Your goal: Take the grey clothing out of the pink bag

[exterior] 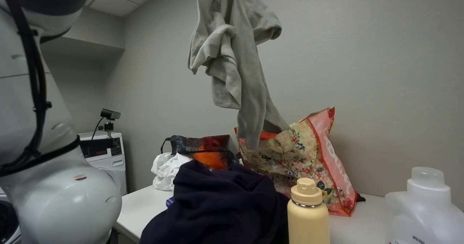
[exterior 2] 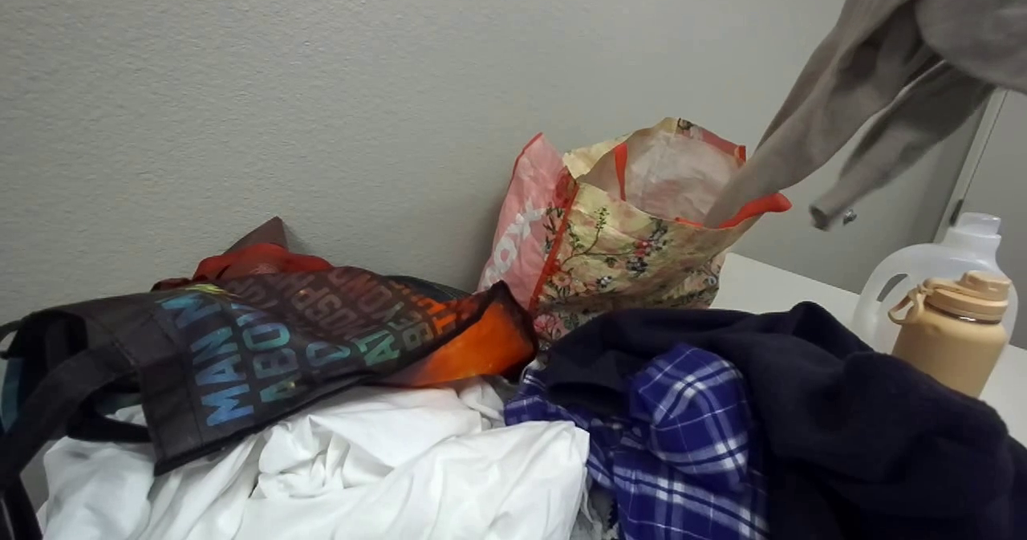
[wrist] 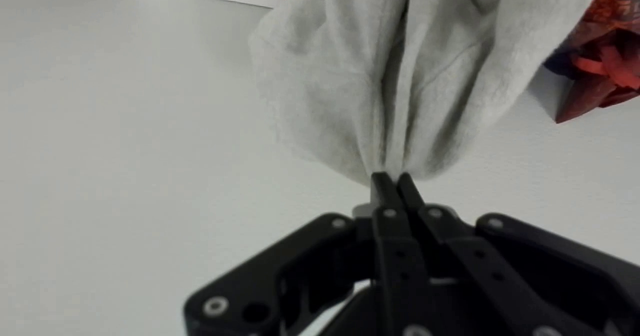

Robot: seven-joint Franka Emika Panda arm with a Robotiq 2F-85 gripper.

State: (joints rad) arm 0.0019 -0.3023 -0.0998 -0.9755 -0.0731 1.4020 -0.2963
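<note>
The black two-fingered gripper pinched a bunched fold of the grey cloth garment, which hung high above the white table. In an exterior view one long end of it dipped into the open mouth of the pink floral-printed shopping bag with red edging — another end dangled outside. Close by lay a dark navy fabric garment, a blue-and-white plaid cloth against it, and crumpled white cloth with a black bag, printed in coloured lettering, on top. A cream-coloured lidded bottle and a translucent white plastic jug with a handle stood upright nearby.
</note>
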